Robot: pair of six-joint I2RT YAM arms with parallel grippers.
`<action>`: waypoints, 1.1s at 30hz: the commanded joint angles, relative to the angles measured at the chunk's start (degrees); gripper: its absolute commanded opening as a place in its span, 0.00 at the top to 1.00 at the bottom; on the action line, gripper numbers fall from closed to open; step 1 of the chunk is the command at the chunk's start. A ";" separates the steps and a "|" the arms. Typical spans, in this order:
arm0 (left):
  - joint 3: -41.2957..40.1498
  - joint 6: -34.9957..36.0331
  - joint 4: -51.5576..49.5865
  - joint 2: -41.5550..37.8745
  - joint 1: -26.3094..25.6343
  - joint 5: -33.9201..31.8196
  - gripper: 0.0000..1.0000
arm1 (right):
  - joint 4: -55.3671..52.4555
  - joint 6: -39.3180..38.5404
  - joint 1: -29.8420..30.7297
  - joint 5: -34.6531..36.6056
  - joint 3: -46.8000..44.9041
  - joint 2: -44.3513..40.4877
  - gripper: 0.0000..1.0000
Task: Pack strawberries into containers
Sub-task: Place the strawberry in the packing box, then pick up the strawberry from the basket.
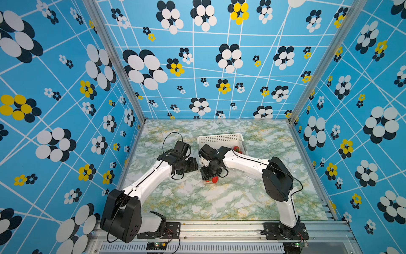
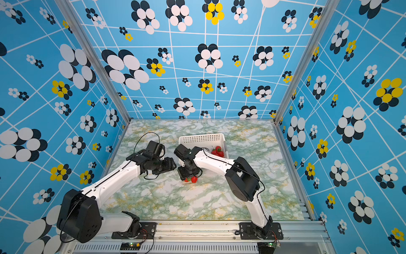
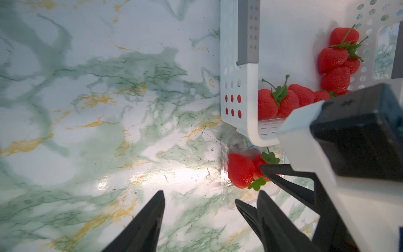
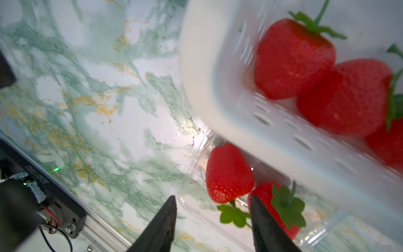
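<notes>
I had left fingers (image 3: 146,224) spread, empty, over the counter (image 3: 87,109); right fingers (image 4: 161,224) parted, empty, above two strawberries (image 4: 229,174) in the clear box (image 4: 196,209).

Blue walls (image 1: 215,66), crossed by white lines and dotted with black, white and yellow flowers, enclosed three sides. Aluminium posts (image 1: 130,94) stood at the back corners. The glossy surface (image 1: 219,198) showed green-white marble with gold veins; an aluminium rail (image 1: 219,226) edged its front.
</notes>
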 commanded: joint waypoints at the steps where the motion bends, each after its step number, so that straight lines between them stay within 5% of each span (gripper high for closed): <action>1: -0.76 0.04 -0.34 -1.83 0.52 0.47 0.31 | -1.12 -1.70 0.40 2.53 1.58 -1.14 0.45; 11: 4.10 0.39 -1.92 -1.03 -0.25 0.29 0.31 | -5.88 -3.24 -4.51 10.31 6.09 -8.31 0.45; 23: 18.77 0.51 -3.04 13.26 -5.58 -0.15 0.31 | -9.82 -7.39 -19.73 8.47 12.88 0.08 0.43; 33: 26.40 0.47 -3.54 21.22 -7.07 0.98 0.32 | -11.91 -9.67 -26.20 8.31 15.56 7.77 0.46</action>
